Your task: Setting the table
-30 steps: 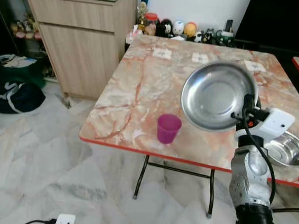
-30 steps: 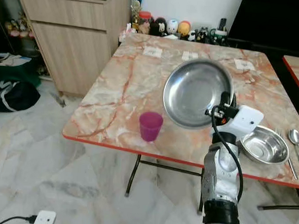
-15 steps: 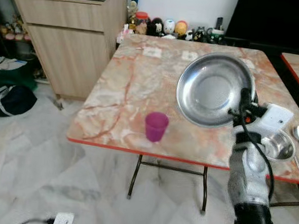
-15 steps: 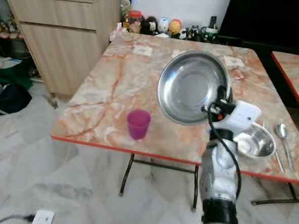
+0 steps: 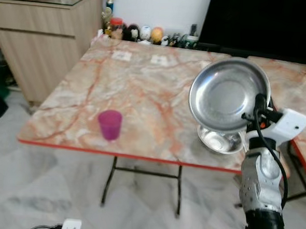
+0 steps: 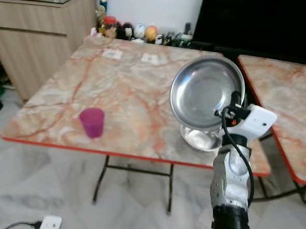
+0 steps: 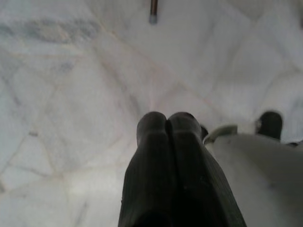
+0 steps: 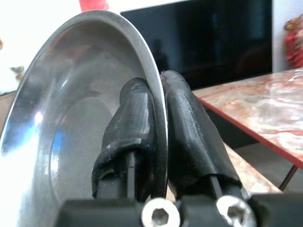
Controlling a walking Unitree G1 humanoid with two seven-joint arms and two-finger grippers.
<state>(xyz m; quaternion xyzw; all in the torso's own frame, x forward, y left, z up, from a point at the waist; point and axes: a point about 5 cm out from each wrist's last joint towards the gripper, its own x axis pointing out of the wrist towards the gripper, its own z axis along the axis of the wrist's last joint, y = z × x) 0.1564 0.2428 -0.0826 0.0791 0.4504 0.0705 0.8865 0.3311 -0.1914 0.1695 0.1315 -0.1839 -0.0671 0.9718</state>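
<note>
Right gripper (image 8: 158, 142) clamps steel plate (image 5: 229, 94) by its rim, tilted near-vertical above small steel bowl (image 5: 221, 140). Level it, set down at 9 o'clock of bowl, toward purple cup (image 5: 110, 125). Left gripper (image 7: 168, 127) idle, fingers together.

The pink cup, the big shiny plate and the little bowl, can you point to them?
pink cup (image 5: 109, 125), left eye view, on its side wall.
big shiny plate (image 5: 224, 93), left eye view, on its inner face.
little bowl (image 5: 219, 141), left eye view, on its rim.

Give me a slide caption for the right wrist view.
Right tool pinches the rim of a round shiny steel plate, held on edge near a marble-patterned table.
</note>
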